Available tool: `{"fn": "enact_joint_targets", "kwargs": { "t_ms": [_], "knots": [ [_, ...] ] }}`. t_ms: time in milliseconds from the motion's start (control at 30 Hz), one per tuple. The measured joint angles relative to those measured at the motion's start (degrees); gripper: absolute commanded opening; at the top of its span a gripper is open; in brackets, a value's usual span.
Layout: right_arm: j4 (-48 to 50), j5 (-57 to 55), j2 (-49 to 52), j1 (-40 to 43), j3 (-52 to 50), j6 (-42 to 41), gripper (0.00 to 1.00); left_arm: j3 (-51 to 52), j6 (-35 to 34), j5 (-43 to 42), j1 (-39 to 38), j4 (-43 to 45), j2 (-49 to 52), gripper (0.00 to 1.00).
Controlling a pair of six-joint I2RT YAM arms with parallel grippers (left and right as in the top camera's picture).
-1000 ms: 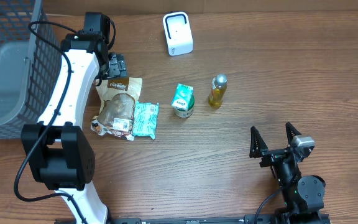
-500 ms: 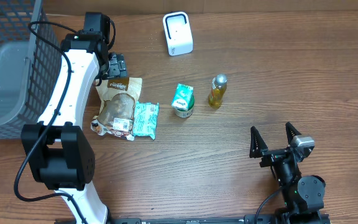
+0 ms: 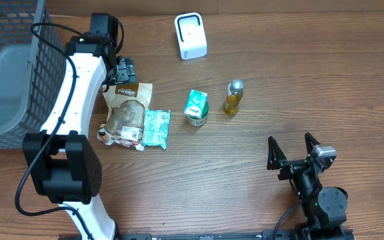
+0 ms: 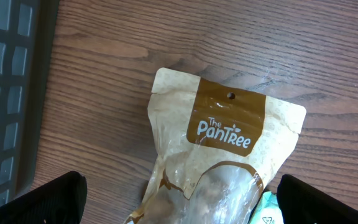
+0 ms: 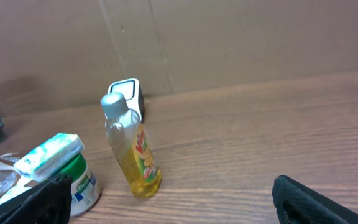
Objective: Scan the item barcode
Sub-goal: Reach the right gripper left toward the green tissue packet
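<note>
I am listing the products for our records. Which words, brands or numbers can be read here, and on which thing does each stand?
"The PanTree": on the brown pouch, left wrist view.
On the yellow bottle: label too blurred to read.
On the green cup and the teal packet: print too small to read.

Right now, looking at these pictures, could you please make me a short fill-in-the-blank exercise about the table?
1. The brown pouch is printed "The ____".
2. The bottle holds ____ liquid.
3. The left gripper and right gripper both stand ____.
4. The basket stands on the ____ arm's side.
Missing: PanTree; yellow; open; left.
</note>
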State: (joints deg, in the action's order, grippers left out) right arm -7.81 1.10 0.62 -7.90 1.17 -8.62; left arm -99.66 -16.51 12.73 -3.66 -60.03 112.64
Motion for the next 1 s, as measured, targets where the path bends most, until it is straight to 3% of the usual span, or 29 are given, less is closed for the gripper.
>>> {"fn": "enact_joint_targets", "kwargs": {
  "t_ms": [1000],
  "knots": [
    [-6.4,0.0,3.0,0.0,14.3,-0.6,1.0,0.0,0.0,0.0,0.0,0.0,0.0,0.99]
  ]
}}
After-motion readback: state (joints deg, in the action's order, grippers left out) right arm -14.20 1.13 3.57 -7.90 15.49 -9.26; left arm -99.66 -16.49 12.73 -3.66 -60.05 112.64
